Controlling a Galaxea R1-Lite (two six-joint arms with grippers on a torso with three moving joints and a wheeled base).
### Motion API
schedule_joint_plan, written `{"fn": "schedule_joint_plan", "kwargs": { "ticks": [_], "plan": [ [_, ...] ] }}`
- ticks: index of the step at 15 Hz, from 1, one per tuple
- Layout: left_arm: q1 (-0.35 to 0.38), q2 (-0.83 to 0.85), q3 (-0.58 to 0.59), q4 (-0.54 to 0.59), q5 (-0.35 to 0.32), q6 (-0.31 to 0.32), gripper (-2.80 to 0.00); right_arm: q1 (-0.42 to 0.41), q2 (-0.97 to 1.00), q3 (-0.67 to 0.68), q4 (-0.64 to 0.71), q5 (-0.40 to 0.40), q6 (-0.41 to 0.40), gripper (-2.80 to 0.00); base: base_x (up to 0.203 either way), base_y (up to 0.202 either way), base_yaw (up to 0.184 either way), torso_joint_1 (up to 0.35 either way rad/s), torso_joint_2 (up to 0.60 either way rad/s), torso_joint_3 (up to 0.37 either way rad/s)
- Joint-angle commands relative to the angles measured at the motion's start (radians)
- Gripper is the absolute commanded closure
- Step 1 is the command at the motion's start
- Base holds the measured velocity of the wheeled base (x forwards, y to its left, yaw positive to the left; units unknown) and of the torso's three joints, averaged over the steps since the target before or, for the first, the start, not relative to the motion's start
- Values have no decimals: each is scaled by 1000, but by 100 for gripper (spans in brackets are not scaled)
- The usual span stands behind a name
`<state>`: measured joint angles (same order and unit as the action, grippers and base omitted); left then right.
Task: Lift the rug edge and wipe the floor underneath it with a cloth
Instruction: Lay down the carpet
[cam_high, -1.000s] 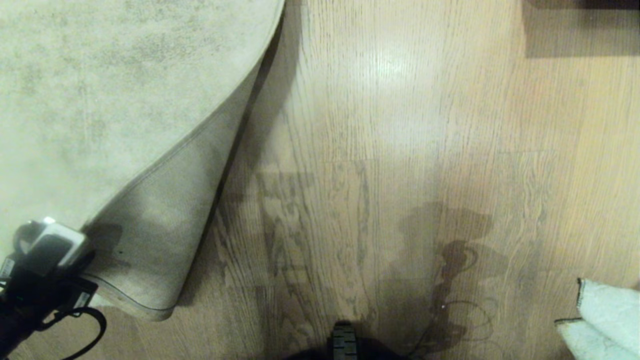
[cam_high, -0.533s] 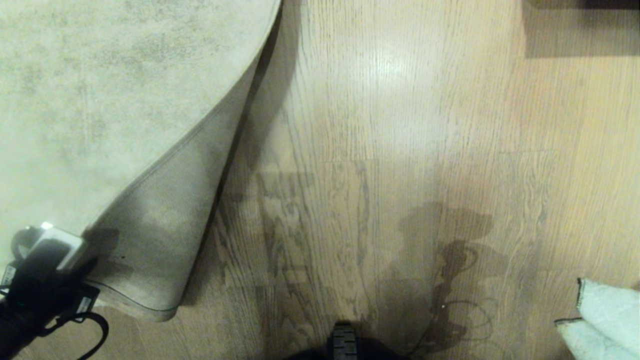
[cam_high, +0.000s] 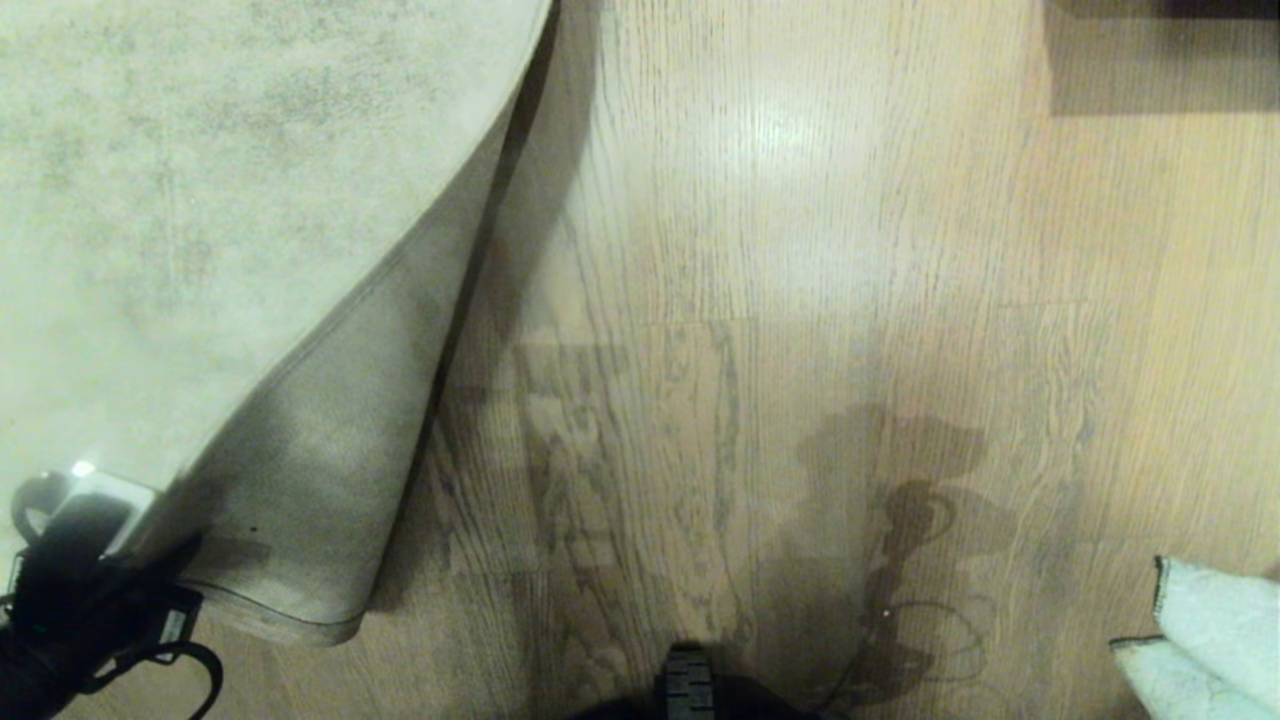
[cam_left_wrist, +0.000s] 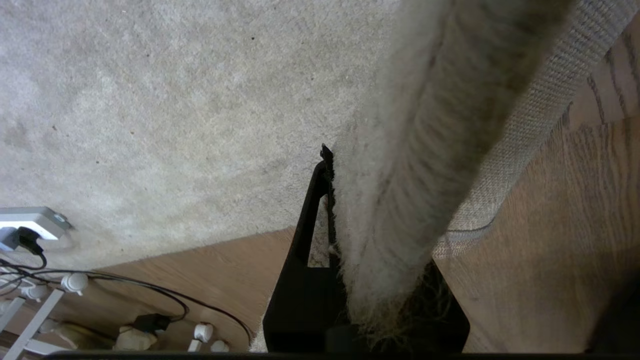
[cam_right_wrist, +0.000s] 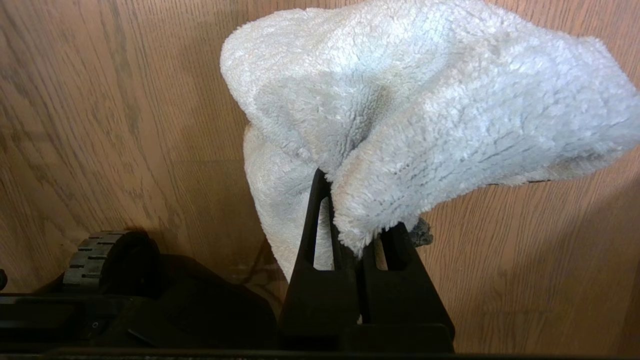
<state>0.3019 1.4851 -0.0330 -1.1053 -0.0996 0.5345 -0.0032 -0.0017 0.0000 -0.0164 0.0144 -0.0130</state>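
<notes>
Head view shows, nearest the robot, a dark wheel (cam_high: 688, 683) at the near middle of the floor (cam_high: 800, 250), with the left gripper (cam_high: 150, 545) at the near left and the cloth (cam_high: 1200, 640) at the near right. The left gripper is clamped on the rug edge (cam_high: 300, 620), pinching the corner so the pile faces one finger and the woven backing the other; the left wrist view shows the fuzzy border (cam_left_wrist: 400, 200) standing up between the black fingers (cam_left_wrist: 310, 215). The right gripper (cam_right_wrist: 357, 240) is closed on the cloth, a soft, fluffy pale blue-white rag that bunches and droops over the fingertips, hanging above bare floor.

What the next move turns on, as I judge it: the floor uncovered by the fold lies to the left of the cloth, across the near middle of the scene, so the right arm must carry the cloth leftward toward the lifted flap. The fold runs diagonally from the near left corner toward the far middle, and the wipe should follow that line beside it.

Farther out, the rug (cam_high: 200, 150) lies flat, mottled beige-grey and short-piled, its turned-up underside a finer tan weave. The wood-grain planks beyond carry a bright sheen (cam_high: 790, 130).
</notes>
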Motion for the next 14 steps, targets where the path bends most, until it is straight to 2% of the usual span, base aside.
{"fn": "schedule_joint_plan", "kwargs": {
  "ticks": [1, 3, 7, 10, 14],
  "plan": [
    [-10, -17, -1, -5, 1, -19, -280, 0, 2, 0, 0, 1, -1, 0, 0, 0, 0, 0, 0, 0],
    [-27, -31, 1, -1, 6, -57, -280, 0, 2, 0, 0, 1, -1, 0, 0, 0, 0, 0, 0, 0],
    [-38, -55, -2, -5, -3, -80, -280, 0, 2, 0, 0, 1, -1, 0, 0, 0, 0, 0, 0, 0],
    [-67, -102, -5, -4, -1, -127, -280, 0, 2, 0, 0, 1, -1, 0, 0, 0, 0, 0, 0, 0],
    [-70, -185, -19, -5, 1, -184, -280, 0, 2, 0, 0, 1, -1, 0, 0, 0, 0, 0, 0, 0]
  ]
}}
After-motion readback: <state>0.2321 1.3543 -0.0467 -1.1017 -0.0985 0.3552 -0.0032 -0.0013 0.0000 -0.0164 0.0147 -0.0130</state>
